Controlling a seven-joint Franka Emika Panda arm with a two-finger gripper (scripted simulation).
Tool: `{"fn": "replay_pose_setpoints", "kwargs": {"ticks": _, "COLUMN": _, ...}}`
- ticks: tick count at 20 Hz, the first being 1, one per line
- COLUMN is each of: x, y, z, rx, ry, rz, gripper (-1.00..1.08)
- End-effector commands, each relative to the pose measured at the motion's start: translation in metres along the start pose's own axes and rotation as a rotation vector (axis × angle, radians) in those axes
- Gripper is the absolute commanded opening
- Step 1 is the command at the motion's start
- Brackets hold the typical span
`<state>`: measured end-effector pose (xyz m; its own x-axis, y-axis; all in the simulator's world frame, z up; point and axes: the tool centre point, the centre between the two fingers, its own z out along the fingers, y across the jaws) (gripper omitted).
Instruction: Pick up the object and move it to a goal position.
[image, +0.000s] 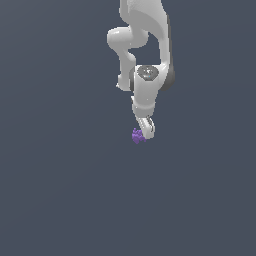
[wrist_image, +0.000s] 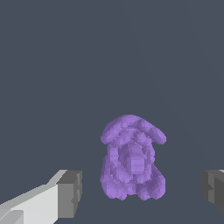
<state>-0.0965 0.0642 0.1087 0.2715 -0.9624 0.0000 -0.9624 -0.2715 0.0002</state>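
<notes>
The exterior view looks down from high and far on the arm. The wrist view sits close behind the hand (wrist_image: 140, 192). Both share the purple object (image: 138, 135).

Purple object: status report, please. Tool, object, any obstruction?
Tool open, fingers either side of the purple object, not touching. Object on the grey surface, ungrasped. Nothing in the way.

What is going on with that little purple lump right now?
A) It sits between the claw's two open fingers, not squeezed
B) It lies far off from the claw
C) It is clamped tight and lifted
A: in the wrist view the purple lump sits apart from both fingers of the open gripper.
</notes>
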Motion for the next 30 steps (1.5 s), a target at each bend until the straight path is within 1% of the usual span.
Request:
{"fn": "replay_pose_setpoints", "kwargs": {"ticks": 1, "x": 0.0, "y": 0.0, "z": 0.001, "rx": 0.0, "ry": 0.0, "rz": 0.0, "gripper": 1.0}}
{"fn": "replay_pose_setpoints", "kwargs": {"ticks": 5, "x": 0.0, "y": 0.001, "z": 0.012, "rx": 0.0, "ry": 0.0, "rz": 0.002, "gripper": 1.0}}
{"fn": "replay_pose_setpoints", "kwargs": {"ticks": 12, "x": 0.0, "y": 0.001, "z": 0.043, "rx": 0.0, "ry": 0.0, "rz": 0.004, "gripper": 1.0}}
{"fn": "replay_pose_setpoints", "kwargs": {"ticks": 17, "x": 0.0, "y": 0.001, "z": 0.05, "rx": 0.0, "ry": 0.0, "rz": 0.004, "gripper": 1.0}}
{"fn": "replay_pose_setpoints", "kwargs": {"ticks": 18, "x": 0.0, "y": 0.001, "z": 0.05, "rx": 0.0, "ry": 0.0, "rz": 0.004, "gripper": -1.0}}
{"fn": "replay_pose_setpoints", "kwargs": {"ticks": 30, "x": 0.0, "y": 0.0, "z": 0.048, "rx": 0.002, "ry": 0.0, "rz": 0.005, "gripper": -1.0}}
